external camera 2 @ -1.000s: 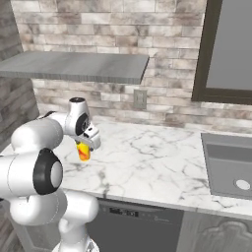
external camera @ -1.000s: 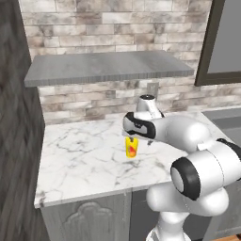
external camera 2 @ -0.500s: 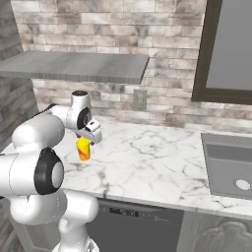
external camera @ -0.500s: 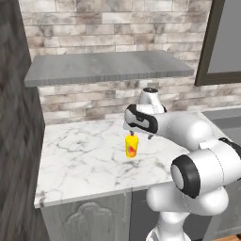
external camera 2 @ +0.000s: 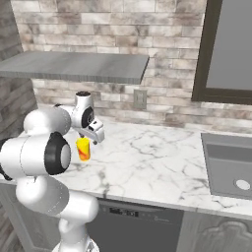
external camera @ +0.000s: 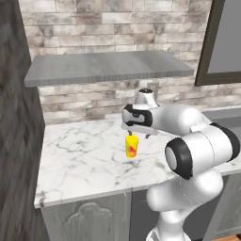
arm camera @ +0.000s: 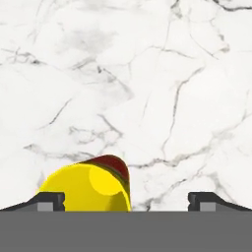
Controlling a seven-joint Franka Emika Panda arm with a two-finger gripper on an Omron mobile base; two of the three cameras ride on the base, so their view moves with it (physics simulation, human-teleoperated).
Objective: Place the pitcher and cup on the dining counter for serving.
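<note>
Cup (external camera: 132, 145): small yellow tumbler, upright on marble worktop (external camera: 84, 160) below brick backsplash | gripper (arm camera: 126, 201): directly above, fingers spread wide, nothing held | handling: likely light, rigid, smooth-sided | hold: across mid-wall, opposite sides

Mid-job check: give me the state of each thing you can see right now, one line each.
cup: upright on the marble worktop, not gripped, off to one side of the pincer's gap in the hand view.
pincer: open, hovering over the cup, fingers wide apart.
marble worktop: carries the cup.
sink: set into the worktop, basin looks empty.
</note>
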